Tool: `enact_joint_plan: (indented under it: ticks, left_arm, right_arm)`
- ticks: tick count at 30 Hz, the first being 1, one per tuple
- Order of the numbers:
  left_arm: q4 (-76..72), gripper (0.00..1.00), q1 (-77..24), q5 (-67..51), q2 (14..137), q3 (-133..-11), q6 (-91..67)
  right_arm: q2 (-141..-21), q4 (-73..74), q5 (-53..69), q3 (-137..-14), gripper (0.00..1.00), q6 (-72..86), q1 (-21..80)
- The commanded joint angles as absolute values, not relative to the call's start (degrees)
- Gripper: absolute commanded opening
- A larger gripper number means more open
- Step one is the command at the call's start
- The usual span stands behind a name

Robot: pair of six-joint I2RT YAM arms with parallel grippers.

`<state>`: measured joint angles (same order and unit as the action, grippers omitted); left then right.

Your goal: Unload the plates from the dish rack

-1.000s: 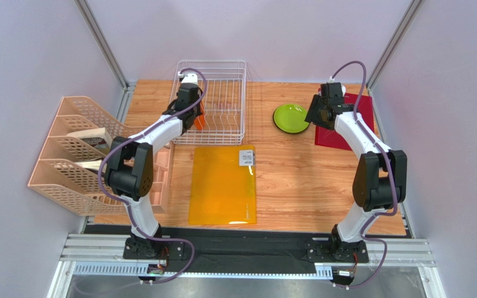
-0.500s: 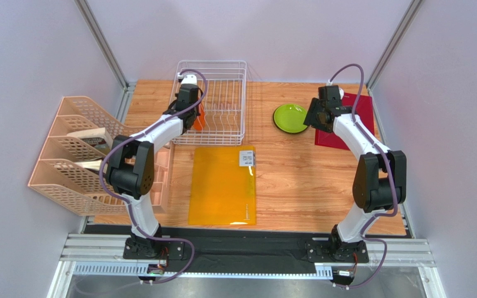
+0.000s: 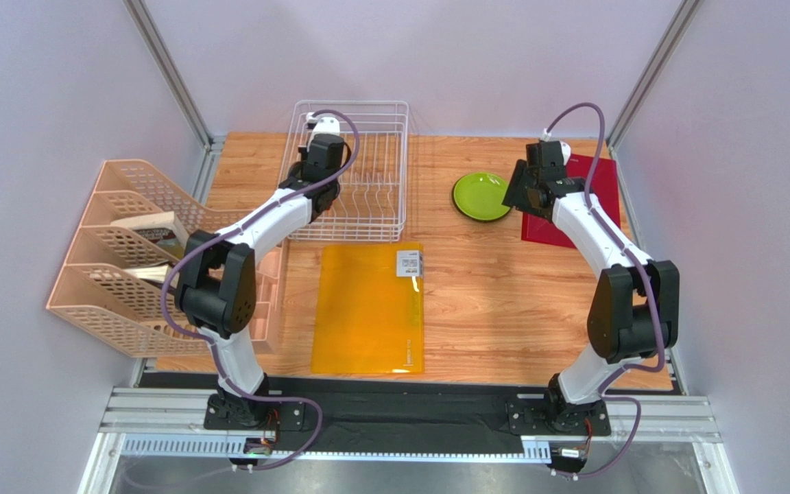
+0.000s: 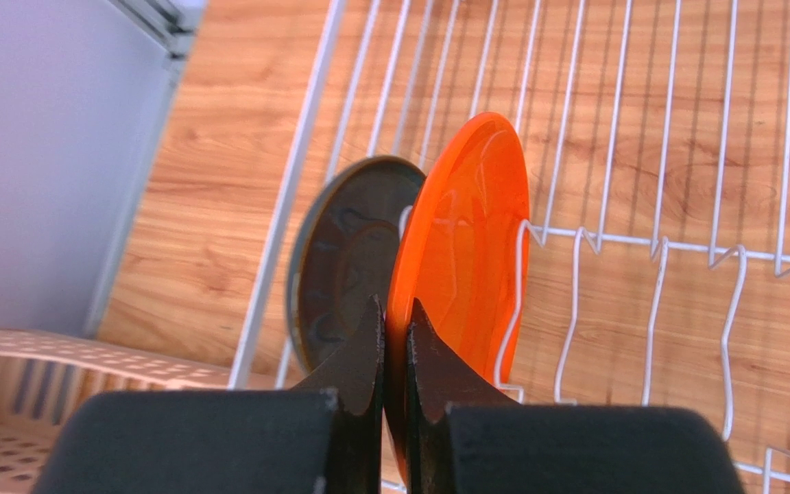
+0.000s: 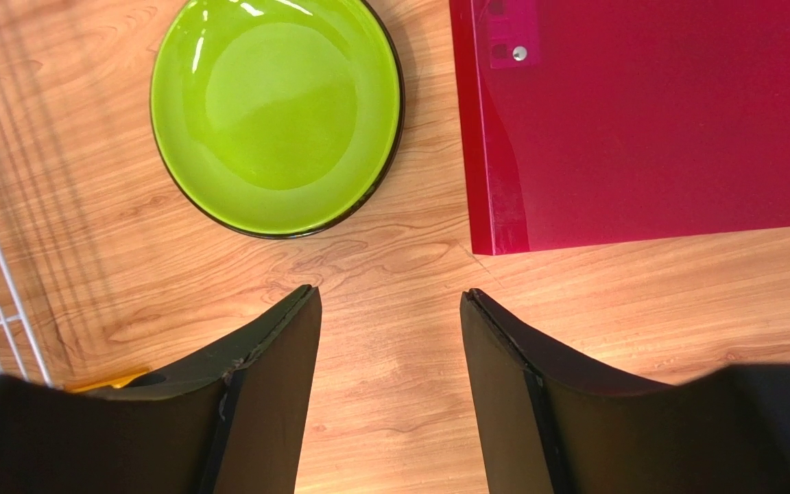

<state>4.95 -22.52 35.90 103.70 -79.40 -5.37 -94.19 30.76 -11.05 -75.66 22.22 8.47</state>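
Pale walls close in the wooden counter (image 3: pixel 492 298) on three sides, with metal posts at the two far corners. The dish rack (image 3: pixel 379 134) sits against the far edge, left of the middle, its left wall near the far left corner. Inside it, by that left wall, the orange plate (image 4: pixel 466 237) stands on edge between the tines, with the dark grey plate (image 4: pixel 342 257) upright just beside it on the wall side. The left gripper (image 4: pixel 394 319) reaches in from above, its jaws pinching the orange plate's rim. To the right of the plates run rows of bare tines.

The lime green plate (image 5: pixel 276 108) lies flat near the far edge, right of the middle, just beside the red mat (image 5: pixel 657 113) in the far right corner. The right gripper (image 5: pixel 389 293) hangs over bare wood on the near side of both, jaws spread and holding nothing. A strip of bare wood separates the green plate from the rack. A yellow sheet (image 3: pixel 368 309) covers the middle, and a beige organizer (image 3: pixel 121 268) lines the left edge.
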Motion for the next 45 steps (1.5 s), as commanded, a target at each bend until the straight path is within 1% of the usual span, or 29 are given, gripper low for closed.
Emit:
enact_joint_plan:
  ticks: [1,4,6,9,10,11,13,14,18,20,22,28,32,39,42,43,45]
  left_arm:
    - [2.9,0.0,-25.2,41.7,98.3,-82.2,-2.5]
    - [4.9,0.0,-26.0,41.5,95.6,-81.9,-3.9]
    - [6.2,0.0,-26.4,38.3,92.1,-80.4,-5.5]
    - [8.9,0.0,-26.4,28.0,87.5,-79.1,-9.6]
    - [9.8,0.0,-26.4,24.9,86.7,-79.1,-10.5]
    - [11.8,0.0,-26.4,18.5,85.7,-79.4,-13.3]
    - [12.3,0.0,-26.4,12.7,85.1,-79.2,-16.3]
    - [11.6,0.0,-26.4,7.0,84.5,-78.3,-18.9]
    - [7.7,0.0,-26.4,-3.1,84.7,-75.7,-25.3]
    - [6.2,0.0,-26.4,-7.4,85.9,-75.0,-27.0]
    - [3.4,0.0,-26.4,-9.7,86.7,-74.1,-29.7]
    - [-2.0,0.0,-26.4,-16.2,88.9,-72.5,-34.4]
    - [-4.7,0.0,-26.4,-19.2,90.0,-72.4,-36.9]
    - [-6.8,0.0,-26.5,-21.4,92.2,-72.9,-38.7]
    - [-7.6,0.0,-26.6,-21.5,93.1,-72.4,-39.0]
    - [-7.8,0.0,-26.7,-21.7,93.4,-72.2,-39.0]
    - [-8.3,0.0,-26.7,-21.8,93.7,-71.8,-39.3]
  right_arm:
    - [-89.6,29.9,-12.9,-74.4,0.58,22.1,8.7]
    - [-88.1,29.9,-12.2,-73.7,0.58,22.3,8.8]
    - [-86.8,29.2,-11.4,-73.3,0.58,22.4,8.7]
    - [-85.7,26.9,-7.1,-72.3,0.58,22.4,8.7]
    - [-85.4,25.9,-2.7,-72.1,0.58,22.7,8.7]
    - [-85.4,23.8,-0.9,-71.9,0.58,23.1,8.6]
    - [-85.4,20.7,8.6,-70.4,0.58,24.6,8.7]
    - [-85.8,16.9,11.2,-69.9,0.58,26.6,8.7]
    - [-87.4,8.3,25.0,-67.8,0.6,31.9,8.7]
    - [-88.2,4.1,28.8,-67.3,0.63,34.0,8.9]
    - [-88.5,0.5,33.6,-66.5,0.66,35.2,9.1]
    - [-90.8,-3.6,38.0,-66.9,0.71,37.3,9.8]
    - [-93.2,-6.6,40.3,-66.4,0.7,39.1,10.4]
    - [-96.2,-9.1,42.9,-67.0,0.7,39.6,12.8]
    - [-97.6,-10.1,44.1,-67.7,0.63,39.6,13.8]
    - [-98.3,-10.5,44.4,-67.7,0.45,39.9,13.9]
    - [-98.7,-11.3,44.7,-67.5,0.23,40.6,13.9]
